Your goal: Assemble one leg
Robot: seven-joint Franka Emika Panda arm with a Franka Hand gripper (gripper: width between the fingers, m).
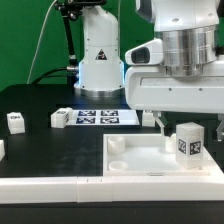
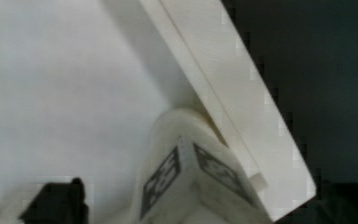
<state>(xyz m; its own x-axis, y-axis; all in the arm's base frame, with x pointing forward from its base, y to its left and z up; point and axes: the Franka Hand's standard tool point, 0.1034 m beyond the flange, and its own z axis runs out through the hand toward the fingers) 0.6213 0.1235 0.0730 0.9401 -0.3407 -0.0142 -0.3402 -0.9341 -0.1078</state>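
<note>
A leg (image 1: 188, 142), a small white block with a black-and-white tag, stands upright in a corner of the big white tray-like piece (image 1: 130, 160) at the exterior view's right. My gripper (image 1: 189, 126) hangs straight over it, with one finger (image 1: 162, 122) showing on each side of the leg. In the wrist view the leg (image 2: 188, 170) sits between my two dark fingertips (image 2: 55, 202) with a gap on each side. The gripper (image 2: 202, 205) is open and straddles the leg without touching it. The tray's rim (image 2: 211, 80) runs past the leg.
Two more legs (image 1: 15, 121) (image 1: 60, 118) lie on the black table at the exterior view's left, and a third (image 1: 2, 150) shows at the edge. The marker board (image 1: 108, 116) lies before the arm's base (image 1: 98, 60). A long white part (image 1: 45, 188) lies along the front.
</note>
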